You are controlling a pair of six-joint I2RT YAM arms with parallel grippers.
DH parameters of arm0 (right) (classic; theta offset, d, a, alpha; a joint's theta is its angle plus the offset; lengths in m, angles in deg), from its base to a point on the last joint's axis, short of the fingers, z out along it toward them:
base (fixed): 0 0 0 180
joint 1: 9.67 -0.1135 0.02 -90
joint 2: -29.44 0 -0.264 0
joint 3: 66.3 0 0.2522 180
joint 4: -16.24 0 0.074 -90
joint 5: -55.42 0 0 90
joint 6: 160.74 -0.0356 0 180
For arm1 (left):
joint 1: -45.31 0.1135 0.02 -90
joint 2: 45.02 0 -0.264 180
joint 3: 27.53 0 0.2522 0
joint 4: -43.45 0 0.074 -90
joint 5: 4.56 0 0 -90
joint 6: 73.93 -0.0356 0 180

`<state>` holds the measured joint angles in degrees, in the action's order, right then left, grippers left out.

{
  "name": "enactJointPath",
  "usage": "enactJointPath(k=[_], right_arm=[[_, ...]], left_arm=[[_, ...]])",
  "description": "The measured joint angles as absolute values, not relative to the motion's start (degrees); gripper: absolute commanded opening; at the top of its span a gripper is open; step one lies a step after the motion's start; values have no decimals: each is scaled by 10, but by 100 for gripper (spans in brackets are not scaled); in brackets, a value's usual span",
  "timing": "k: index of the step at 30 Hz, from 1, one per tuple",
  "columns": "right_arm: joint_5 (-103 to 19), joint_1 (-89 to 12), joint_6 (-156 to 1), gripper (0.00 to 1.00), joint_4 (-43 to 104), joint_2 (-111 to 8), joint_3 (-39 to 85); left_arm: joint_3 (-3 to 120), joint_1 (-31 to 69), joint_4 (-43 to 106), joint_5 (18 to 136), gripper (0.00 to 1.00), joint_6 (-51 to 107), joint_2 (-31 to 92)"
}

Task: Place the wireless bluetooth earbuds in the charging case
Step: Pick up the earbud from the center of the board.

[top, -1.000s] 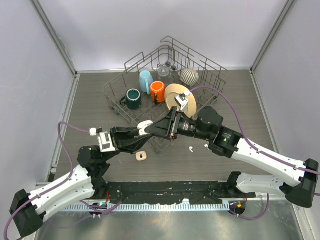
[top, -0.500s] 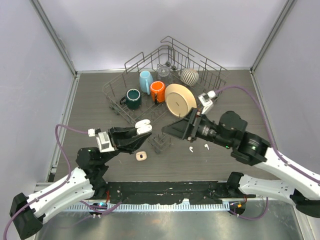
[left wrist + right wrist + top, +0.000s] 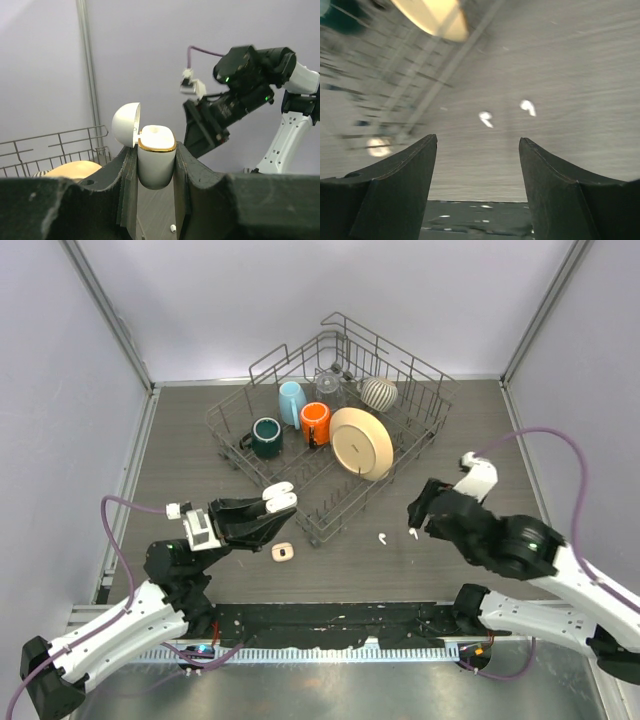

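Note:
My left gripper [image 3: 270, 510] is shut on the white charging case [image 3: 283, 500] and holds it above the table. In the left wrist view the case [image 3: 156, 162] stands upright between the fingers, its lid [image 3: 125, 124] swung open to the left. Two white earbuds [image 3: 382, 537] [image 3: 413, 533] lie on the table right of the rack. My right gripper [image 3: 418, 508] is open and empty well above and behind them. In the right wrist view both earbuds [image 3: 485, 118] [image 3: 527, 107] lie ahead of the open gripper [image 3: 477, 141]. One earbud [image 3: 173, 228] shows below the case.
A wire dish rack [image 3: 300, 525] at the table's centre back holds a tan plate [image 3: 360, 443], an orange mug [image 3: 316, 423], a dark green mug [image 3: 266, 436], a blue cup [image 3: 291, 401] and a striped bowl [image 3: 379, 392]. A small beige round piece [image 3: 283, 553] lies in front of the rack.
My right arm has drawn back to the right, away from the case. A second earbud still lies on the table beside the first. My left gripper has moved slightly left with the case.

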<state>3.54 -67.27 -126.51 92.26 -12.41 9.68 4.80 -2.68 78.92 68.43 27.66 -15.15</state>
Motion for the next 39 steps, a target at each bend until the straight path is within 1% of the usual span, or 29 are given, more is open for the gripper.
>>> enactJointPath(k=[2, 4, 5, 6, 7, 9, 11, 13, 18, 23, 31, 39], right_arm=[[45, -667, -1253, 71, 941, -161, 72], [34, -635, -1232, 71, 950, -203, 48], [17, -608, -1215, 70, 943, -222, 36], [-14, -557, -1190, 69, 927, -243, 18], [-25, -539, -1180, 68, 922, -248, 11], [-77, -462, -1139, 68, 901, -262, -11], [-117, -410, -1108, 64, 888, -275, -18], [-150, -386, -1083, 63, 872, -293, -19], [-210, -374, -1053, 63, 820, -342, -37], [-243, -356, -1053, 63, 775, -367, -75], [-262, -342, -1082, 63, 697, -376, -141], [-254, -324, -1099, 63, 640, -393, -153]], left_arm=[[48, -27, 788, 683, 0, 278, -151], [48, -27, 788, 681, 0, 279, -151], [48, -27, 788, 679, 0, 280, -151], [48, -27, 788, 677, 0, 281, -151], [48, -27, 787, 676, 0, 281, -151], [48, -27, 786, 671, 0, 283, -151], [48, -27, 785, 667, 0, 286, -151], [48, -27, 779, 663, 0, 289, -156], [48, -27, 773, 664, 0, 291, -179], [47, -27, 765, 666, 0, 290, -193], [46, -27, 747, 671, 0, 287, -195], [46, -27, 745, 673, 0, 284, -188]])
